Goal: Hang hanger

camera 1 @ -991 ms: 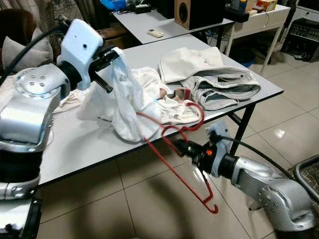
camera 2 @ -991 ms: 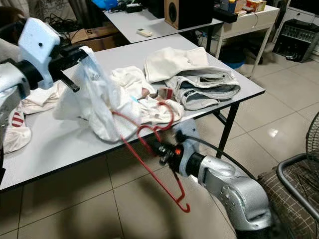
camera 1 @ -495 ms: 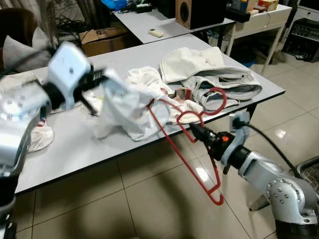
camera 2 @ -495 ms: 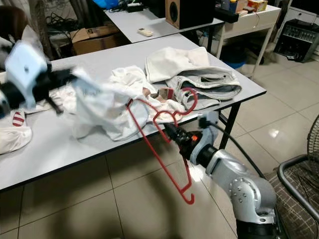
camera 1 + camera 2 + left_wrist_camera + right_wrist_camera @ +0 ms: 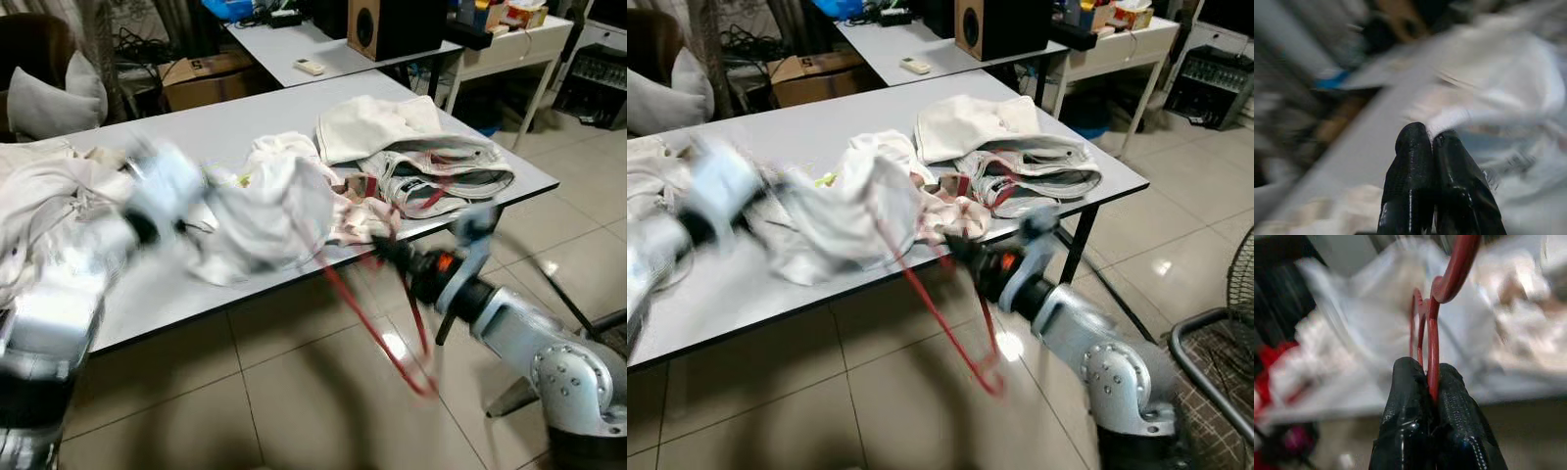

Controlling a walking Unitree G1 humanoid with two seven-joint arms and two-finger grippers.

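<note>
Red wire hanger [image 5: 1433,340] pinched between the closed fingers of the right hand [image 5: 972,258], just off the front edge of the desk [image 5: 294,93], long bar slanting down toward the floor [image 5: 294,411] and hook end up among the clothes. Left hand [image 5: 1432,142] closed as well, gripping a fold of the white garment [image 5: 279,201] low over the desk top; both arms smeared by motion, so exact pose hard to read. Likely trouble from here: hanger catching in loose cloth and dragging the whole heap over the edge, caused by the wire being half buried in fabric while both arms swing; or the thin wire twisting and slipping out of so narrow a pinch; or the garment sliding off one shoulder of the hanger before being threaded properly, since whether any of the wire sits inside the garment cannot be told. Pale grey desk, dark edged, also carrying a folded cream cloth [image 5: 377,122] and a folded grey piece [image 5: 446,171] toward the far right corner, more white laundry [image 5: 44,196] at the left. Beyond, a second desk with a speaker [image 5: 392,24] and a small remote [image 5: 310,67], a cardboard box [image 5: 201,73] beneath, beige tiled floor all round.
</note>
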